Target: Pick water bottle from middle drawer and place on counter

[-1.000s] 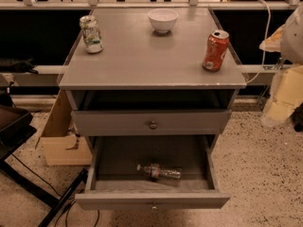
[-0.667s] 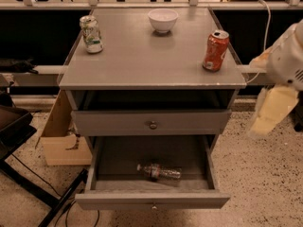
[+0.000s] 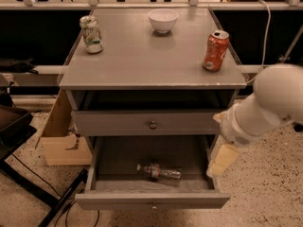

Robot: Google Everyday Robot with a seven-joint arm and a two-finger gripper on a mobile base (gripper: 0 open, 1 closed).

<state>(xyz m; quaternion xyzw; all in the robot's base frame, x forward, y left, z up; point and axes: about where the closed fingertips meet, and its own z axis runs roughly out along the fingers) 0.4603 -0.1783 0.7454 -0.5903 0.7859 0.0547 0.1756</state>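
Water bottle (image 3: pixel 160 171) is seen lying on its side inside the pulled-out middle drawer (image 3: pixel 151 200), near the middle of its floor. The gripper (image 3: pixel 220 161) is held at the right side of that drawer, just beside its right wall and apart from the bottle. The claw is wide open. On the counter (image 3: pixel 151 63) a red can (image 3: pixel 215 50), a white-green can (image 3: pixel 91 34) and a white bowl (image 3: pixel 163 20) are set upright
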